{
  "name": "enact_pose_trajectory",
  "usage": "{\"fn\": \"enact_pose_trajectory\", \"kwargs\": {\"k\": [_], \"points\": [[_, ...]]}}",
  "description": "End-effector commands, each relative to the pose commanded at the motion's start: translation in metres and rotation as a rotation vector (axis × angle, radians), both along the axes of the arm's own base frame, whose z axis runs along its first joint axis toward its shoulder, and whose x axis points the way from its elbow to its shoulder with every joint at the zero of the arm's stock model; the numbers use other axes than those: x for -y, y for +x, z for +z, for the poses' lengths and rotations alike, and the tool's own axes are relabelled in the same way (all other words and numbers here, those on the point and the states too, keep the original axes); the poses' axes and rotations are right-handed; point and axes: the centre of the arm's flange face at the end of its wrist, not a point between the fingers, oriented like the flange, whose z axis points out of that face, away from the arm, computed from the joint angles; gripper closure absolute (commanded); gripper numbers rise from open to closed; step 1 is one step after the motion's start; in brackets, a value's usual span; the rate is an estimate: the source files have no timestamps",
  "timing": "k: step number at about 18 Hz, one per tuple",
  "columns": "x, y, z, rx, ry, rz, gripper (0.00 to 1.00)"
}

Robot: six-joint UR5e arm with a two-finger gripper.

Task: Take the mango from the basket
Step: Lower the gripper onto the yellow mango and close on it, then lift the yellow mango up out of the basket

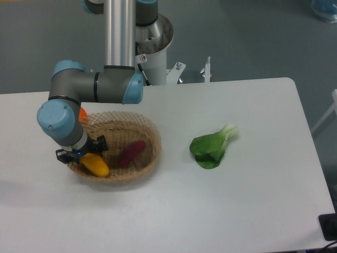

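At the left of the frame the arm bent down over the basket's left edge, and its gripper sat low at the near-left rim, dark fingers on either side of the mango. The fingers appeared pressed against the fruit's upper end, pinching it, though the wrist hid part of the contact. The mango, yellow shading to orange, lay tilted inside the basket at its lower left, its lower end close to the wicker wall. A bit of small orange fruit showed just behind the wrist at the basket's upper left. Near the basket's middle, right of the mango and apart from it, lay the dark purple sweet potato. Well to the right, on the white table, lay a leafy green vegetable with a pale stem end pointing to the upper right.
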Motion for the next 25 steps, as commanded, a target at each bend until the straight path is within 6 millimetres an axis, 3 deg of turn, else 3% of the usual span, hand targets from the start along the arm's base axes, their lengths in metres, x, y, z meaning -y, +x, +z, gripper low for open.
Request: {"fn": "enact_pose_trajectory", "kwargs": {"k": [9,12,16,25], "points": [[0.012,0.002,0.025,-0.008,0.032,-0.049,0.58],[0.016,-0.003,0.042,-0.021,0.059,-0.064,0.60],[0.024,-0.032,0.064,-0.040,0.094,-0.069,0.60],[0.048,-0.144,0.092,-0.086,0.133,-0.109,0.64]]}}
